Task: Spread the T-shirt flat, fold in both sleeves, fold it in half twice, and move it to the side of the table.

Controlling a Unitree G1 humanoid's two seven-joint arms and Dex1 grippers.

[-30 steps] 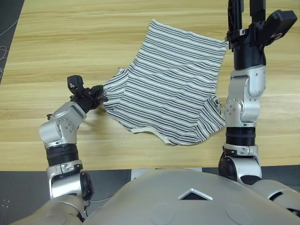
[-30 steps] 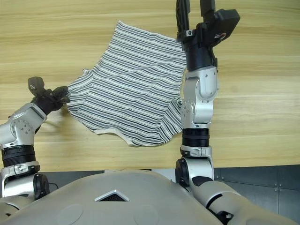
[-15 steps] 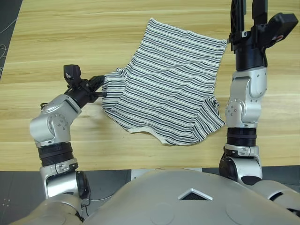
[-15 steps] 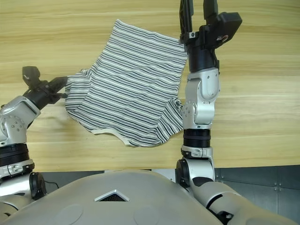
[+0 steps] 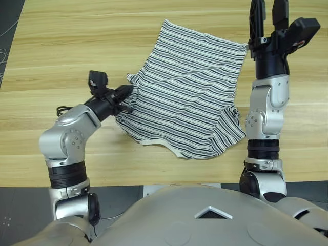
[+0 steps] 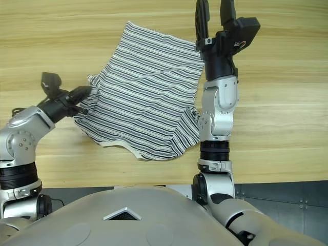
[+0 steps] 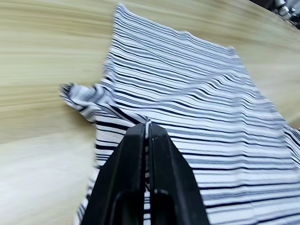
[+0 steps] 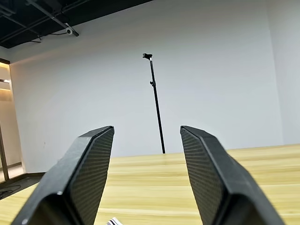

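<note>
A black-and-white striped T-shirt [image 5: 189,102] lies skewed on the wooden table [image 5: 61,41], its hem toward the far side and its collar toward the near edge. My left gripper [image 5: 129,95] is shut on the edge of the left sleeve [image 7: 82,96], holding it up over the shirt's left side; its fingertips [image 7: 148,124] pinch a striped fold. My right gripper [image 5: 266,6] stands open and raised above the shirt's far right corner, fingers pointing up with nothing between them [image 8: 146,129]. The right sleeve [image 5: 233,114] is bunched beside my right forearm.
Bare wood surrounds the shirt, with wide room on the left and at the back. The table's near edge [image 5: 154,182] runs just below the collar. Dark floor with cables [image 5: 7,36] lies past the left edge.
My left gripper has swung right and forward with the sleeve, drawing it from the bare table in toward the shirt's body. The right arm has barely shifted.
</note>
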